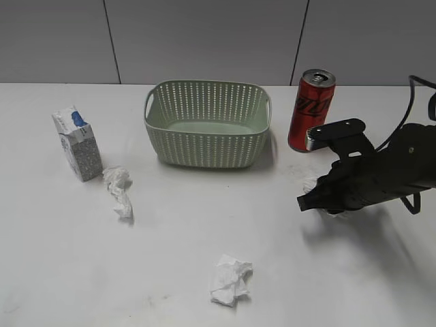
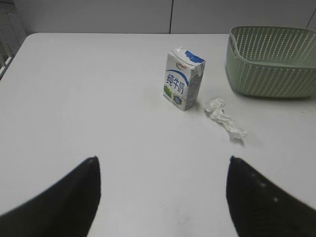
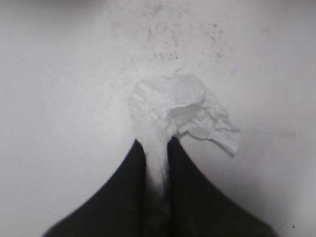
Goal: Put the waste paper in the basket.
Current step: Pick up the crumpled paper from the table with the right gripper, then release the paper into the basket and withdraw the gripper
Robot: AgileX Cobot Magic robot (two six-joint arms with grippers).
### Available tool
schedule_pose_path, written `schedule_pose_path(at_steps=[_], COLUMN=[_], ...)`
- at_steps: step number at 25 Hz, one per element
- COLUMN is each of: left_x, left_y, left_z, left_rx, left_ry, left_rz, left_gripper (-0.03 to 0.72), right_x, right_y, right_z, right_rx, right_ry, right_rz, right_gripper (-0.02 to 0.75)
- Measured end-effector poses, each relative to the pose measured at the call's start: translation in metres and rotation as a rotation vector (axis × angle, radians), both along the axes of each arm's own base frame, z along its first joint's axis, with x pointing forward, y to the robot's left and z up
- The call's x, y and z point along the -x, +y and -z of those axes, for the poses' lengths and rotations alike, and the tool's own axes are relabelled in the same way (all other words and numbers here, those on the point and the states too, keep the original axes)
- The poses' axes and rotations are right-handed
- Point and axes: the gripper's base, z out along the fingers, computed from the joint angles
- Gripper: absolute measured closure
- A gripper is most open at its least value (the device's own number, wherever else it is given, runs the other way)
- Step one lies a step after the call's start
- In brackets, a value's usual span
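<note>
White table (image 1: 184, 286) filling the frame, grey panelled wall running along the top. Sitting at upper centre of the exterior view: the basket (image 1: 208, 124), upright on the table. Standing just right of it, upper right: a red can (image 1: 311, 110). Standing at left: a carton (image 1: 78, 144), with one wad (image 1: 119, 191) lying just below and right of it. Lying at lower centre, well apart from everything: a second wad (image 1: 230, 279).

Reaching in from the right edge, low over the table below the can: the right gripper (image 1: 315, 196), pinching a third wad (image 3: 180, 111). In the right wrist view, fingers (image 3: 195, 197) rising from the bottom centre, nearly together, clamping a thin strip of the paper, the crumpled bulk spreading above and right of the tips, at centre frame.

In the left wrist view, left gripper (image 2: 163, 170) spreading wide at the bottom corners, holding nothing, the carton and first wad lying well above it, basket at upper right.
</note>
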Motion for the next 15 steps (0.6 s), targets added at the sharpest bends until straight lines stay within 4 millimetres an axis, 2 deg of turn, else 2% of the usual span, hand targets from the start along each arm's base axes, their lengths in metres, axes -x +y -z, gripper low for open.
schedule_pose_path(at_steps=[5, 7, 11, 15], left_x=[0.0, 0.0, 0.0, 0.0], left_y=[0.0, 0.0, 0.0, 0.0], left_z=[0.0, 0.0, 0.0, 0.0], left_rx=[0.0, 0.0, 0.0, 0.0], left_ry=[0.0, 0.0, 0.0, 0.0], left_rz=[0.0, 0.0, 0.0, 0.0], left_gripper=[0.1, 0.1, 0.1, 0.1], right_x=[0.008, 0.012, 0.009, -0.006], right_y=[0.001, 0.001, 0.002, 0.01], right_z=[-0.008, -0.018, -0.063, -0.112], right_rx=[-0.012, -0.013, -0.043, -0.089], right_ry=[0.064, 0.064, -0.078, -0.228], right_rz=[-0.029, -0.057, -0.088, -0.112], right_gripper=[0.703, 0.705, 0.71, 0.71])
